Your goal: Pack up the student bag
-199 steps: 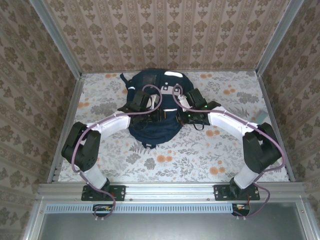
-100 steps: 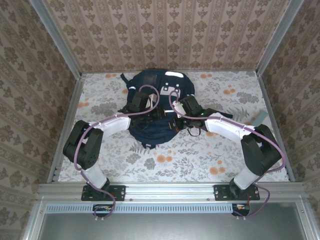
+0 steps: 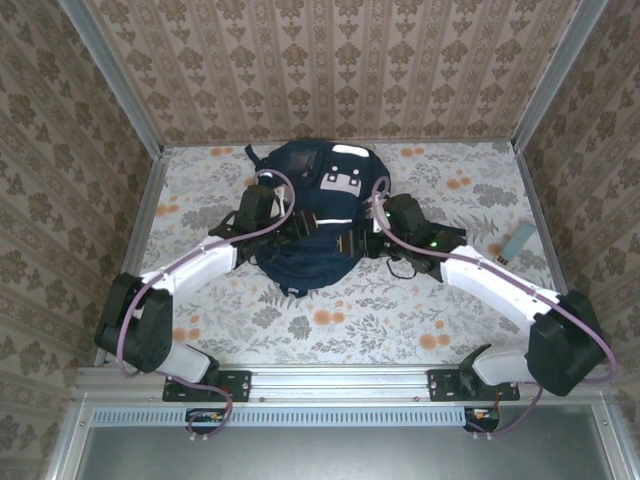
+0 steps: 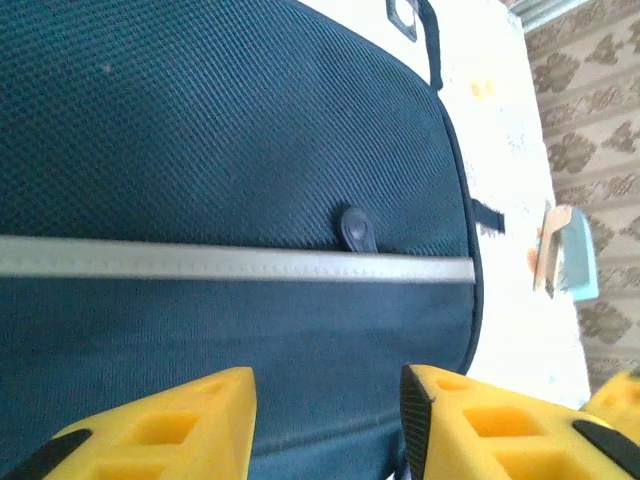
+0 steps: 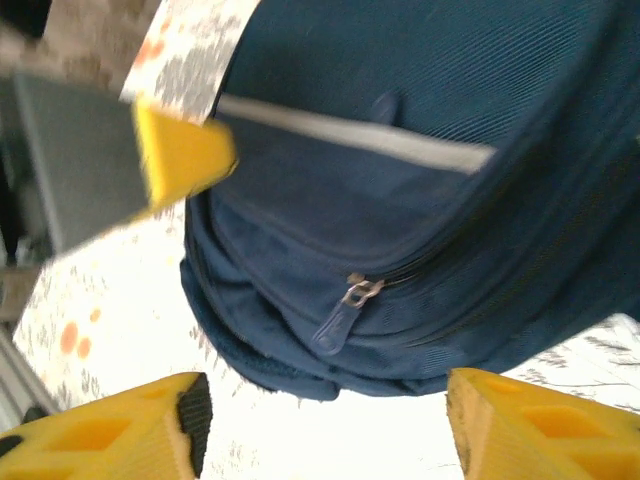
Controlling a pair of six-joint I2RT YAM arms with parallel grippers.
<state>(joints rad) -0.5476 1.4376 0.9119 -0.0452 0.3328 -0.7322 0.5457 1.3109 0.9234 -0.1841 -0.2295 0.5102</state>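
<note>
Lying flat at the far middle of the flowered table (image 3: 450, 300), the student bag (image 3: 315, 180) shows its white reflective stripe (image 4: 230, 262) across the front, with a dark snap (image 4: 355, 230) just above it in the left wrist view. Lower down, a zip pull (image 5: 340, 318) hangs at the front pocket's seam. The left gripper (image 3: 298, 222) hovers over the bag's left side, its yellow fingers (image 4: 160, 430) parted with nothing between them, only navy fabric beyond. The right gripper (image 3: 352, 240) is at the bag's right edge, its fingers (image 5: 540, 430) spread wide and empty. A small pale blue item (image 3: 518, 241) lies well apart, near the table's right rim
</note>
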